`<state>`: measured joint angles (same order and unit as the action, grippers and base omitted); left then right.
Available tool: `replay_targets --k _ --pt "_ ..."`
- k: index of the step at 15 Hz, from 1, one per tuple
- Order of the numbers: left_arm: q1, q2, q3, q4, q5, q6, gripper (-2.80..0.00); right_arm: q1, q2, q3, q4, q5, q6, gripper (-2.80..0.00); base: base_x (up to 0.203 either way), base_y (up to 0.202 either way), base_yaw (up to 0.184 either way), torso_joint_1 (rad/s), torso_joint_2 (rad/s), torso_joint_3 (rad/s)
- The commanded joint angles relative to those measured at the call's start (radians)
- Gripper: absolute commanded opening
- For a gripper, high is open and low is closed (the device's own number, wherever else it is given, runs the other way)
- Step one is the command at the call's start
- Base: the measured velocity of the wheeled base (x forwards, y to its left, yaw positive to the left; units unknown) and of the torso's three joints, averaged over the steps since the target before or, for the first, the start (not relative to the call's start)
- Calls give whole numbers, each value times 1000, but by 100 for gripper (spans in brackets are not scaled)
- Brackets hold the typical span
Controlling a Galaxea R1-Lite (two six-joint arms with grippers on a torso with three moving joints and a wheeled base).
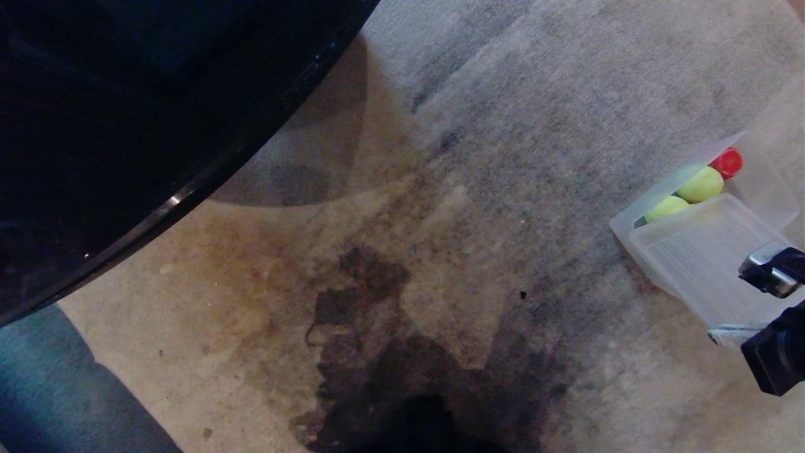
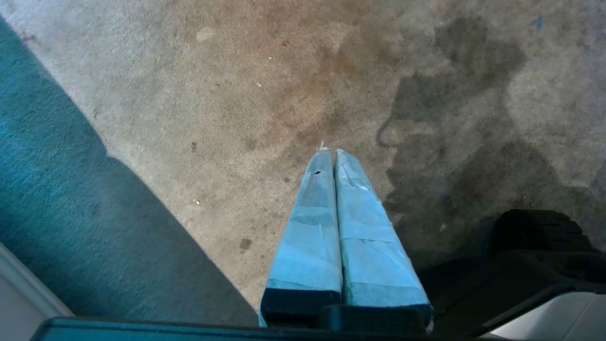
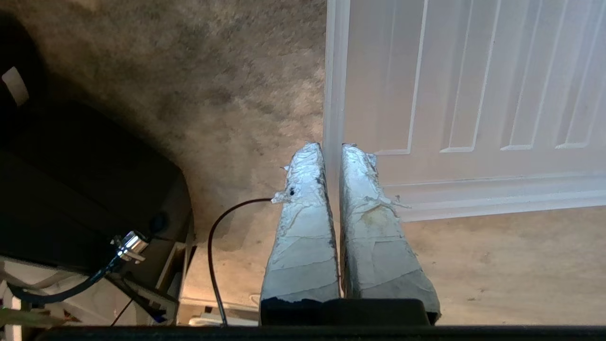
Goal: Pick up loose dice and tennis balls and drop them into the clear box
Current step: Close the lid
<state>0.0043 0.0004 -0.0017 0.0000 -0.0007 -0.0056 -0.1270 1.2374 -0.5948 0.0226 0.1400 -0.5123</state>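
The clear box (image 1: 764, 189) lies on the carpet at the far right of the head view. Two tennis balls (image 1: 701, 184) (image 1: 666, 207) rest inside it beside a small red die (image 1: 727, 162). A ribbed translucent lid (image 1: 704, 258) covers its near part. No loose dice are in view. My right arm (image 1: 777, 352) enters at the right edge, just beside the lid. The right gripper (image 3: 331, 147) is shut on the edge of the lid. My left gripper (image 2: 331, 152) is shut and empty over stained carpet.
A glossy black piece of furniture (image 1: 126, 126) fills the upper left of the head view. Dark stains (image 1: 377, 327) mark the carpet in the middle. A teal patch (image 1: 56, 390) lies at the lower left. The ribbed translucent lid (image 3: 473, 94) and a black cable (image 3: 211, 246) are near the right gripper.
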Motion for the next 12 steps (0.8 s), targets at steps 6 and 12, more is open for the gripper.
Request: replay_targets --k 6,12 --pt "0 0 0 0 1 -1 -280 1 -98 -87 3 -137 -14 -280 0 0 0 0 0 0" --pt "0 0 0 0 0 -1 -280 -6 18 -80 -125 -149 -24 -280 0 0 0 0 0 0"
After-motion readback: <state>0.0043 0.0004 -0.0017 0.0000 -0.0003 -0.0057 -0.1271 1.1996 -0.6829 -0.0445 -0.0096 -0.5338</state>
